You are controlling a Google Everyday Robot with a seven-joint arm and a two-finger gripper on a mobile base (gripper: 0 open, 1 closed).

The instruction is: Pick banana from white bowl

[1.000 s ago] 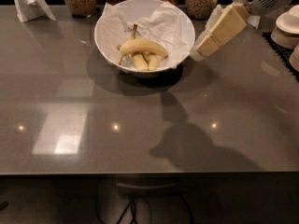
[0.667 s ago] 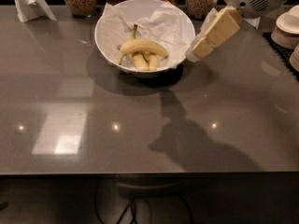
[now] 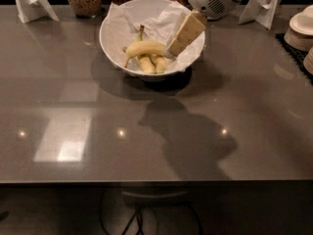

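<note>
Gripper (image 3: 174, 49): cream, blocky, slanting down into the right half of the white bowl (image 3: 104, 42). Open or closed: cannot tell; contact unclear. The banana (image 3: 149, 48) lies mid-bowl, its right end just beside the gripper tip: a smooth yellow curve, stem up, across two stubbier bananas (image 3: 152, 64). Bowl is round, deep, lined with crumpled paper (image 3: 161, 22). Glossy grey tabletop (image 3: 146, 151) under the bowl.

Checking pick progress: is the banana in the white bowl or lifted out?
In. The banana lies inside the white bowl with two shorter bananas; the end effector dips into the bowl beside it.
</note>
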